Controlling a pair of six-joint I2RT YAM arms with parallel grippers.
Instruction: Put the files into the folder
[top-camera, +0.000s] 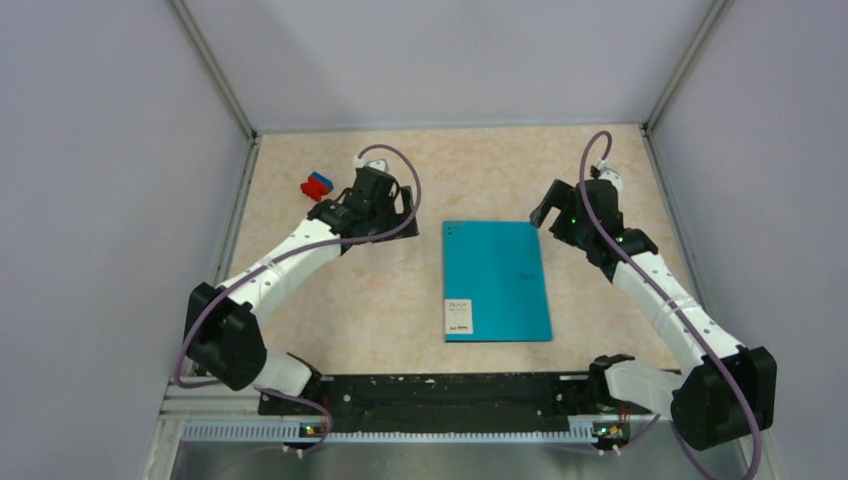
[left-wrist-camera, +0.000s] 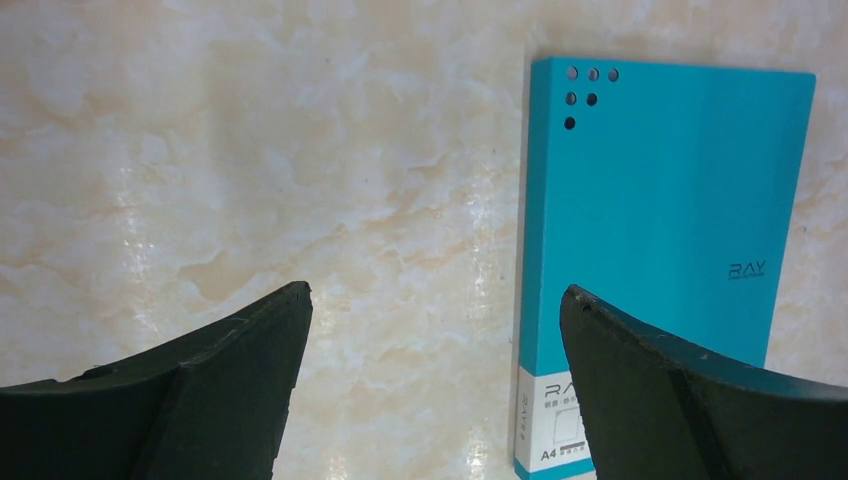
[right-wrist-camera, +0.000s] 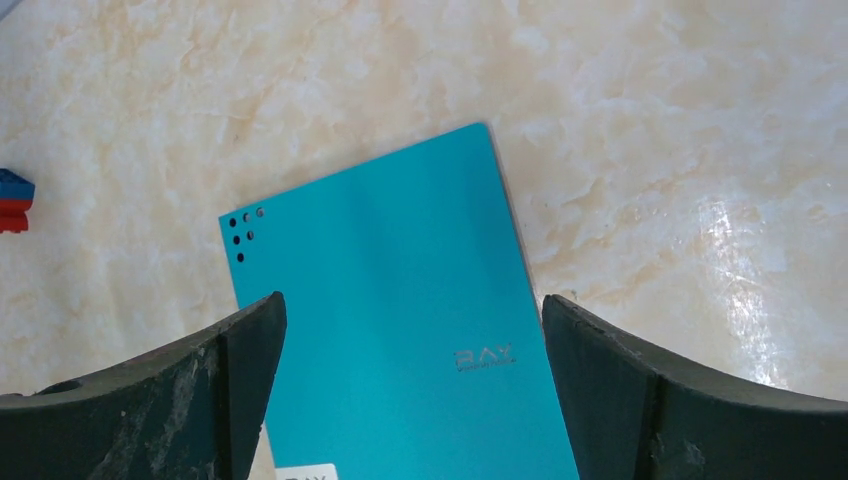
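Inspection finds your folder (top-camera: 497, 281) lying closed and flat at the centre of the surface (top-camera: 340, 300), teal cover up and label end near. No files show in any view. They are probably shut inside, though the cover hides that. Your left end effector (left-wrist-camera: 435, 295) and right end effector (right-wrist-camera: 412, 305) hang either side of the folder, jaws spread wide and gripping nothing, which suits a finished placement. The red-and-blue block (top-camera: 316, 186) sits far left, well apart.
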